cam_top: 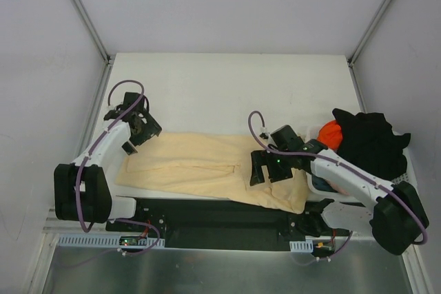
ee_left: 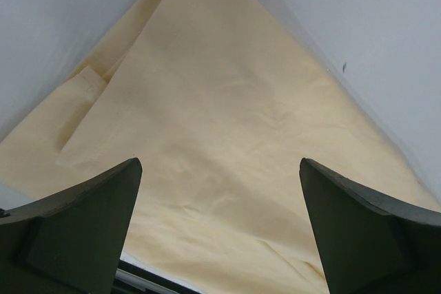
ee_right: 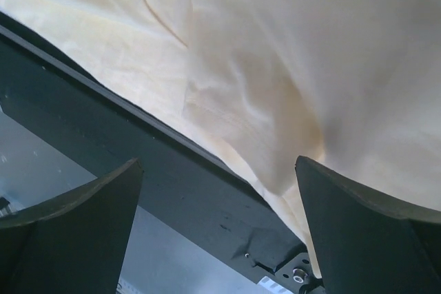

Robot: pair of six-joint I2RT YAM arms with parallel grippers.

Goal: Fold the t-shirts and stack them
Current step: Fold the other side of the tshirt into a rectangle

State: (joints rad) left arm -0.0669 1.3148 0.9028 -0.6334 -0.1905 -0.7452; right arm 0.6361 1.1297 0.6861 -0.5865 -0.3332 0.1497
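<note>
A large pale peach-yellow t-shirt (cam_top: 207, 163) lies folded lengthwise across the near part of the table; it also fills the left wrist view (ee_left: 227, 135) and the right wrist view (ee_right: 275, 67). Its right end hangs over the black front rail. A black t-shirt (cam_top: 372, 139) and an orange t-shirt (cam_top: 331, 131) are heaped at the right. My left gripper (cam_top: 138, 135) is open and empty above the shirt's left end. My right gripper (cam_top: 265, 170) is open and empty above the shirt's right part, near the front edge.
A white basket (cam_top: 320, 185) sits at the right under the heaped shirts, behind my right arm. A black rail (ee_right: 138, 142) runs along the table's front edge. White walls enclose the table on three sides.
</note>
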